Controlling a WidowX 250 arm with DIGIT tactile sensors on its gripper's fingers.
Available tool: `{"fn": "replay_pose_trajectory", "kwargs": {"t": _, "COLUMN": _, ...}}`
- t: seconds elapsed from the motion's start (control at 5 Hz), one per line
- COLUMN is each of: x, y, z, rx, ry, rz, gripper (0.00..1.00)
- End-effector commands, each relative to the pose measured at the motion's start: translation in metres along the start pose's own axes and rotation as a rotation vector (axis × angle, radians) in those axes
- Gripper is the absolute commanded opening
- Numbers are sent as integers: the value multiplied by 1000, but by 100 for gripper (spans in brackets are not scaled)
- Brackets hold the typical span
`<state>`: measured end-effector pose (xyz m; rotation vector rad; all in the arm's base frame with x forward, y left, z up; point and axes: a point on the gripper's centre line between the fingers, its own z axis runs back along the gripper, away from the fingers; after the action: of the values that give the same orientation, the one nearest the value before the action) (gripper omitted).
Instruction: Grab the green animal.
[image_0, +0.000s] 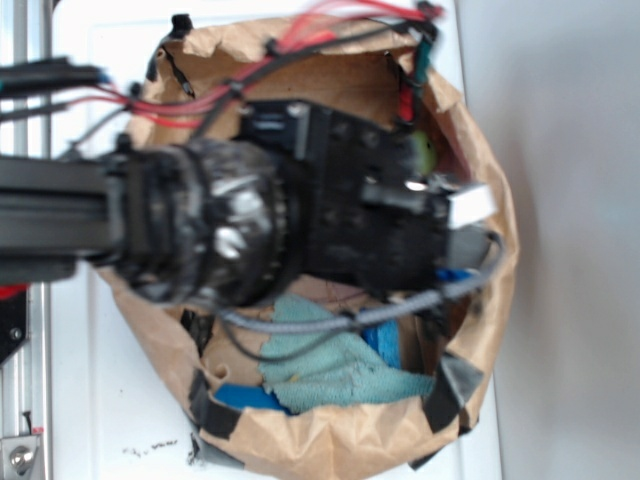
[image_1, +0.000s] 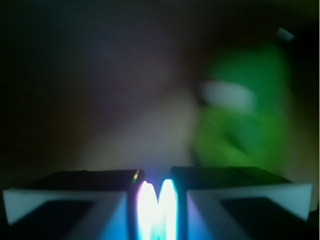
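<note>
In the wrist view the green animal (image_1: 245, 115) is a blurred bright green shape with a pale patch, up and to the right of my gripper (image_1: 156, 200). It lies beyond the right finger (image_1: 235, 190), not between the two. The jaws stand almost together, with only a thin bright slit between them and nothing held. In the exterior view the arm covers most of the brown paper bin (image_0: 480, 330). The gripper (image_0: 465, 225) hangs low at the bin's right side, and a sliver of yellow-green from the green animal (image_0: 426, 152) shows just behind it.
A teal terry cloth (image_0: 330, 365) lies at the front of the bin, with blue sponge blocks (image_0: 385, 345) beside and under it. Red and black cables (image_0: 300, 45) cross the bin's back rim. The bin's paper wall stands close to the gripper's right.
</note>
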<state>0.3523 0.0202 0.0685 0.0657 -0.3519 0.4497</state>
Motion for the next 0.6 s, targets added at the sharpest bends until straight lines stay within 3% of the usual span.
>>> {"fn": "replay_pose_trajectory", "kwargs": {"t": 0.0, "x": 12, "y": 4, "z": 31, "rx": -69, "ry": -53, "rz": -12, "gripper": 100}}
{"fn": "replay_pose_trajectory", "kwargs": {"t": 0.4, "x": 5, "y": 9, "z": 36, "rx": -71, "ry": -26, "rz": -18, "gripper": 100}}
